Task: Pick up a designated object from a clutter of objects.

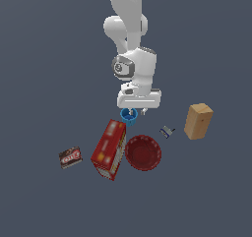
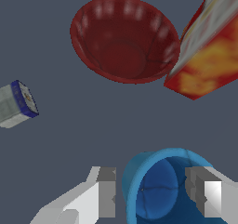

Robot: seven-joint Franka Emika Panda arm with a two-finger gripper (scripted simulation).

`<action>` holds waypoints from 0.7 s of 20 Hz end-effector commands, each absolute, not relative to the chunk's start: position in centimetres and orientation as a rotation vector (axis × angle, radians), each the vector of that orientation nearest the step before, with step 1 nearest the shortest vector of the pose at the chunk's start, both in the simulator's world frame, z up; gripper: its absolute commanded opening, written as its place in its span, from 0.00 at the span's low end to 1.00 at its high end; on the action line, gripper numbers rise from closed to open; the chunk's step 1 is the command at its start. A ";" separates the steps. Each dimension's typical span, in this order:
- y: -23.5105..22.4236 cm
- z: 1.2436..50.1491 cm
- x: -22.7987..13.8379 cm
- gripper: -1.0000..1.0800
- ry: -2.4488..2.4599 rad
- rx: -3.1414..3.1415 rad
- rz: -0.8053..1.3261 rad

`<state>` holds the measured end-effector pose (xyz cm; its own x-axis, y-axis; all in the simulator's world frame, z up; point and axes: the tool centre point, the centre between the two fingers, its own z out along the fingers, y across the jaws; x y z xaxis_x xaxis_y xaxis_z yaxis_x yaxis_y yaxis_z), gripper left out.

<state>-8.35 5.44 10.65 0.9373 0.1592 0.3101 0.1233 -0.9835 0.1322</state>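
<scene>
Two spread fingers (image 2: 106, 193) of the hand (image 2: 155, 193) straddle one wall of the blue cup (image 2: 153, 190), one inside, without closing, beside the red carton (image 1: 109, 149) and red bowl (image 1: 142, 152).

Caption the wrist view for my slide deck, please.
Open gripper straddling the blue cup's wall, red bowl beyond.

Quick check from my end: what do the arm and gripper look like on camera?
The arm is glossy white with rounded, bulbous links and a grey circular joint cap. The gripper has a flat white body; its jaws are blocky, white with grey inner pads. No cables or markings visible.
</scene>
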 end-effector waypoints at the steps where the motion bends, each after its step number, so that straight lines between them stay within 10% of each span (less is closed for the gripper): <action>1: 5.6 8.6 -9.8 0.62 0.246 2.982 0.425; 9: 5.7 7.1 -10.6 0.62 0.260 2.985 0.386; 10: 5.7 7.1 -10.6 0.00 0.260 2.985 0.386; 14: 5.7 7.1 -10.6 0.00 0.260 2.985 0.386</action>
